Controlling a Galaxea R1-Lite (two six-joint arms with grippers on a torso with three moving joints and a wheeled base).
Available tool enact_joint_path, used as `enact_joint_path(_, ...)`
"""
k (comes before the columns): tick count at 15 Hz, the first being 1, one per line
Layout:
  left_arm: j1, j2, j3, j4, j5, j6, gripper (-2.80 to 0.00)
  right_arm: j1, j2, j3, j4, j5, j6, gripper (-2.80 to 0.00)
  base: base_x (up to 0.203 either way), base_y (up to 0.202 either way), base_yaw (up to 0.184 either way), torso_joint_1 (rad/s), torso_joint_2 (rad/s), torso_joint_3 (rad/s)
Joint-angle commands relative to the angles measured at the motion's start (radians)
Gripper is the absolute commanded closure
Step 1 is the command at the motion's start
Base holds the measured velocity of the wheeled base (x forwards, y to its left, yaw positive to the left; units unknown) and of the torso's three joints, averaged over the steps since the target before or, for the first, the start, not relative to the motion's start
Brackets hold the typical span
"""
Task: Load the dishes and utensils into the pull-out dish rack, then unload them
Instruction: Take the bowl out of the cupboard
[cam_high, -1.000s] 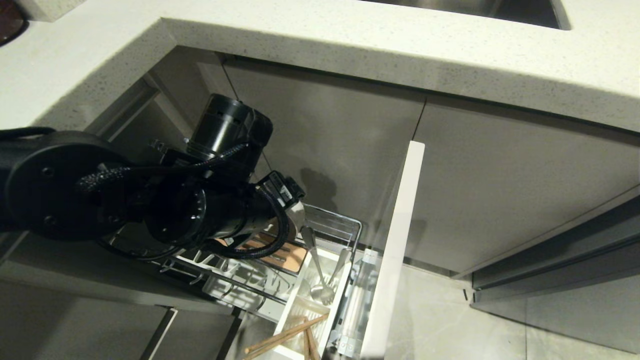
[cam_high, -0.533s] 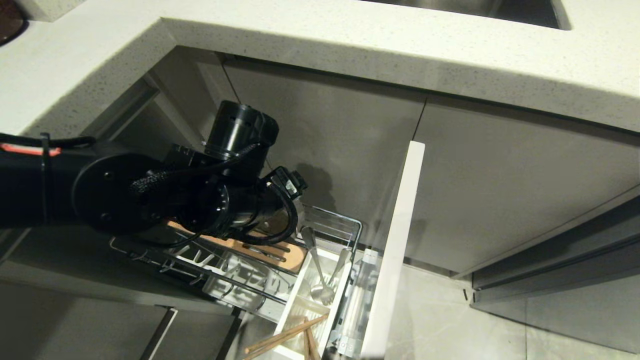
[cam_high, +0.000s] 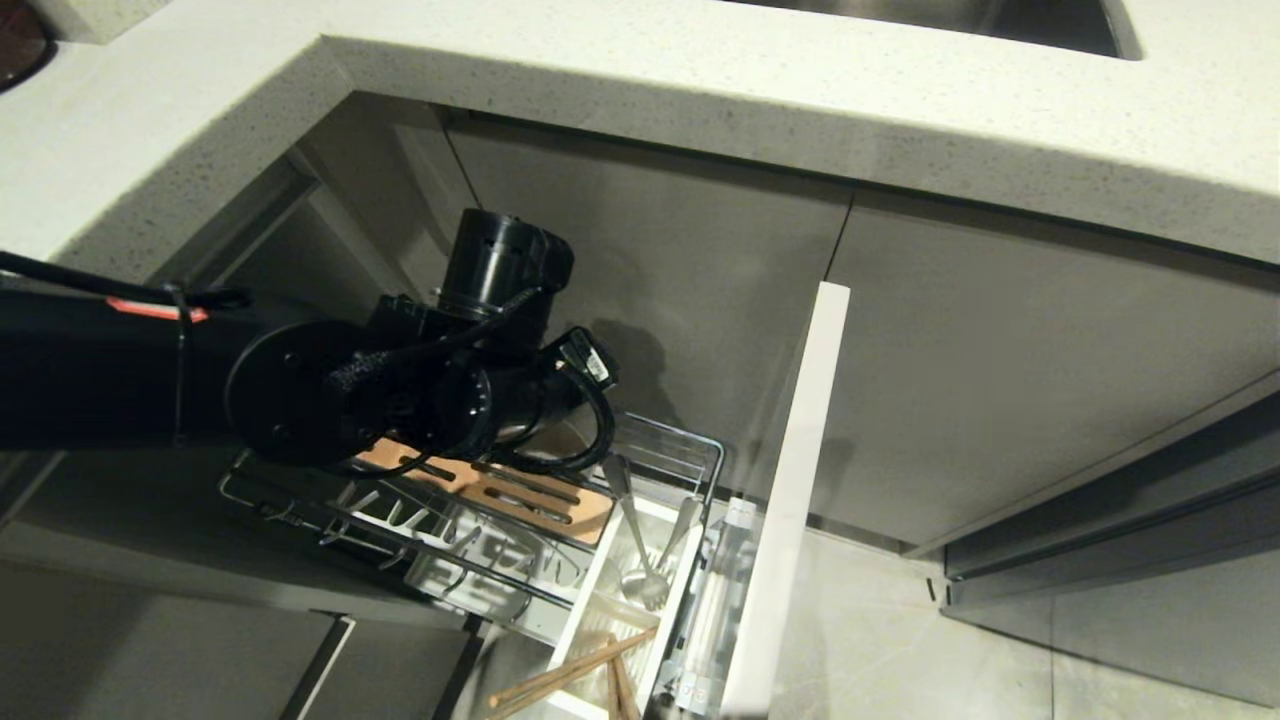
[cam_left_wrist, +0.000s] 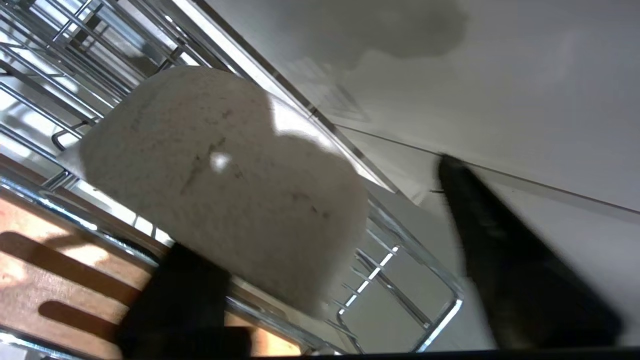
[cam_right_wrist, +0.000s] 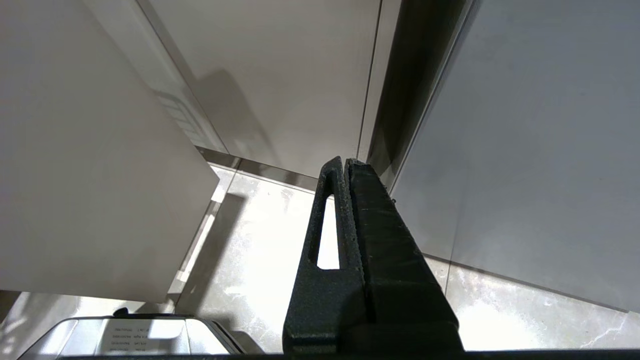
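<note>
In the left wrist view the off-white bowl (cam_left_wrist: 220, 190) lies tilted, outer side showing, on the wires of the pull-out dish rack (cam_left_wrist: 440, 310) beside its wooden strip (cam_left_wrist: 30, 260). My left gripper (cam_left_wrist: 315, 205) is open around the bowl. One finger (cam_left_wrist: 185, 295) is at the bowl's edge and the other (cam_left_wrist: 520, 260) stands well clear of it. The head view shows my left arm (cam_high: 400, 400) reaching over the rack (cam_high: 705, 450) and hiding the gripper. Silver utensils (cam_high: 640, 560) and wooden chopsticks (cam_high: 575, 675) lie in the white caddy (cam_high: 600, 600). My right gripper (cam_right_wrist: 345, 162) hangs shut over the floor.
The pale drawer front (cam_high: 790, 480) stands out to the right of the rack. The countertop (cam_high: 700, 90) overhangs the cabinet, with the steel sink (cam_high: 950, 15) at its far edge. Grey cabinet doors (cam_high: 1000, 380) lie behind and to the right.
My left arm has slid to the right, deeper over the rack, uncovering more of the wooden strip. The utensils, chopsticks and drawer have not moved.
</note>
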Motion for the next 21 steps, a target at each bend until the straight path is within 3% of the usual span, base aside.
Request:
enact_joint_path(1,0.001,0.012,-0.004,0.0,0.005,-0.005,0.0,0.0,0.001,0.026,-0.001,0.0,0.0,0.0,0.0,0.0,0.0,0.0,0.0,0.0)
enact_joint_path(11,-0.006,-0.017,-0.02,0.009,0.005,-0.006,0.0,0.0,0.001,0.028,-0.001,0.0,0.0,0.0,0.0,0.0,0.0,0.0,0.0,0.0)
enact_joint_path(21,-0.068,-0.227,-0.11,0.111,0.049,-0.003,0.0,0.0,0.001,0.028,-0.001,0.0,0.0,0.0,0.0,0.0,0.0,0.0,0.0,0.0)
